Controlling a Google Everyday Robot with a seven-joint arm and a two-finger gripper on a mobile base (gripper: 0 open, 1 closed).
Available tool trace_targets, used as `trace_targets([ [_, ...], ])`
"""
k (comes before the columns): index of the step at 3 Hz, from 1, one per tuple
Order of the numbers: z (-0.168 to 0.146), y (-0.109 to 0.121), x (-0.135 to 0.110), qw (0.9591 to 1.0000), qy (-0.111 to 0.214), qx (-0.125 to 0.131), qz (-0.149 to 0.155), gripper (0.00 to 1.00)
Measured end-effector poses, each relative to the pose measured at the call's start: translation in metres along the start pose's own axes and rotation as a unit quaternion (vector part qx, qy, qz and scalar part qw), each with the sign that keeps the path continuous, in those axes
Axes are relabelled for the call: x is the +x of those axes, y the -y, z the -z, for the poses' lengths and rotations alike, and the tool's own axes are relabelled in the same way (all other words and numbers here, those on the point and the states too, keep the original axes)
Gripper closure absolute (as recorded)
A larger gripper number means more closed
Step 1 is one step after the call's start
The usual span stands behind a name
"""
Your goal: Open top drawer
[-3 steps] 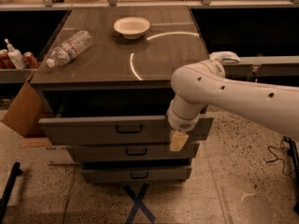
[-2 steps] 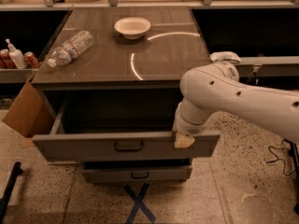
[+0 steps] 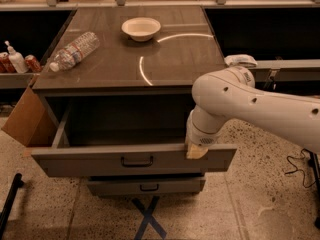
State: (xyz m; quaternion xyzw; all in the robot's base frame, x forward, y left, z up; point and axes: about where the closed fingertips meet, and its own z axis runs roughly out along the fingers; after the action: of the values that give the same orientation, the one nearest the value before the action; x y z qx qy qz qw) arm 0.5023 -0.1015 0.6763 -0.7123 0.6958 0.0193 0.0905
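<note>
brown countertop [image 3: 175,59] carries a bowl [image 3: 141,28] and a bottle [image 3: 75,50] on its side. below, the top drawer [image 3: 75,163] stands far out, its inside dark. the arm [image 3: 250,101] bends down from the right, gripper [image 3: 196,151] at the panel's upper edge, right of the handle [image 3: 136,161]; its grip cannot be told.
</note>
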Motion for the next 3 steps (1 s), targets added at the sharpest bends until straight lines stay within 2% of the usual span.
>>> trace_targets([
  [3,-0.0017,-0.0019,0.0001,1.0000,-0.001,-0.002,0.001,0.14],
])
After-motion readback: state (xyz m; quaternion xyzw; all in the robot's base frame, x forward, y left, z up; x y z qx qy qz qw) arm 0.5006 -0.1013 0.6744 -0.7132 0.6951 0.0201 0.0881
